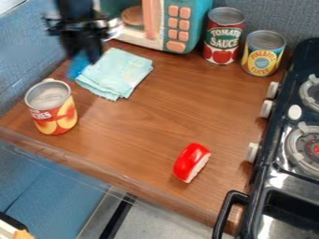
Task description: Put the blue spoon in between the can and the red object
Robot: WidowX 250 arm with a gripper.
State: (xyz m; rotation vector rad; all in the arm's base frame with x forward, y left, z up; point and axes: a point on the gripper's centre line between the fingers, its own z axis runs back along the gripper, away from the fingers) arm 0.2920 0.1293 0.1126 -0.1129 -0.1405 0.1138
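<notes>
Near edge first: red object (192, 162) on the tabletop (143, 123), can (52, 107) upright, well apart from it, further left in view. Target is the gap between them. Beyond the can: blue spoon (78, 64), by my read, at the cloth's (116, 73) left edge, right by the jaws of the gripper (85, 55). Can't tell if jaws are open, closed or gripping it; long axis unreadable too. Key relation: gap lies nearer the camera and to view right of jaws. Carry should clear the can's rim.
</notes>
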